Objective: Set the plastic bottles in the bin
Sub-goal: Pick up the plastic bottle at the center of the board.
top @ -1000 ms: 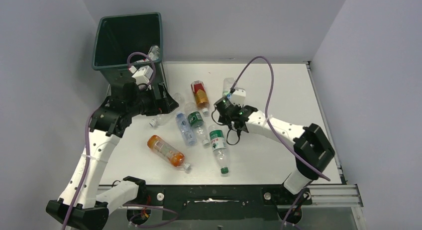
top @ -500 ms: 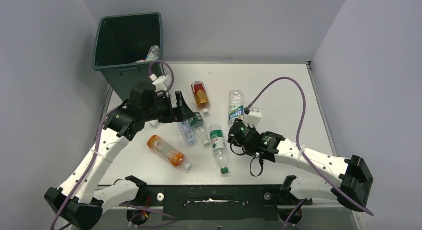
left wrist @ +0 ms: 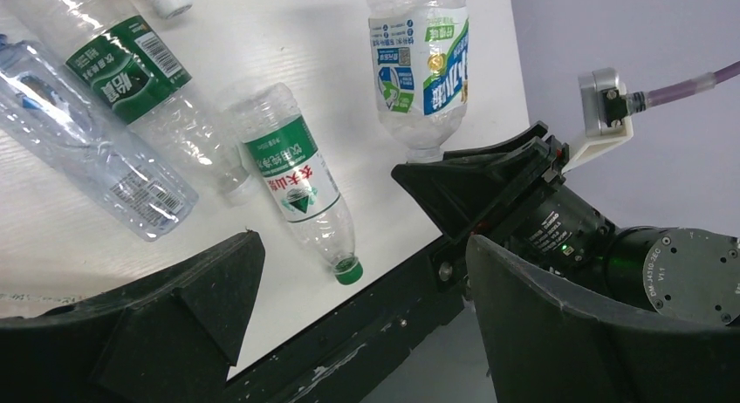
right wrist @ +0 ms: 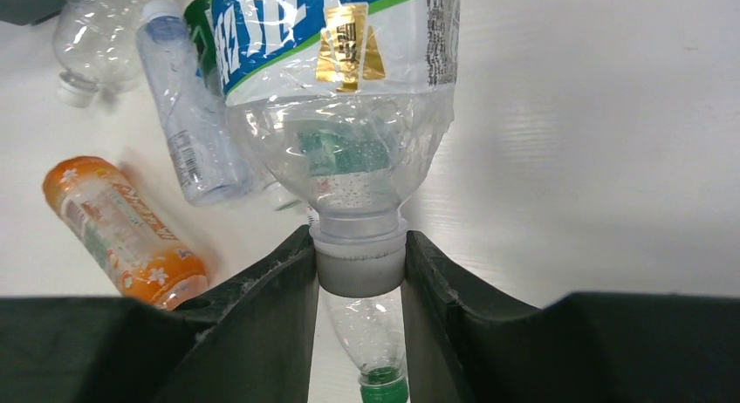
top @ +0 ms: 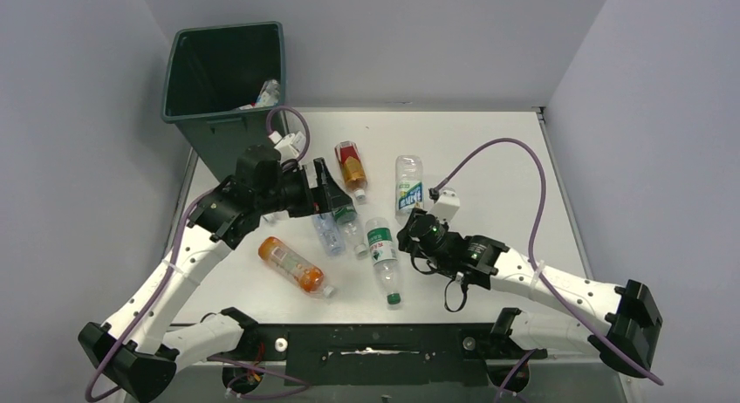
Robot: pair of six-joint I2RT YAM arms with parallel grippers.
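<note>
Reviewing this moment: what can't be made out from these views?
- In the bin, top view: dark walls hide everything but one bottle end.
- Top view: the left tool covers parts of the clear bottles beneath it.
- Right wrist view: the top edge cuts off the blue-labelled bottle held in the right tool.

White table [top: 489,124], plain lavender-grey walls [top: 393,37] on 3 sides, soft even light
</note>
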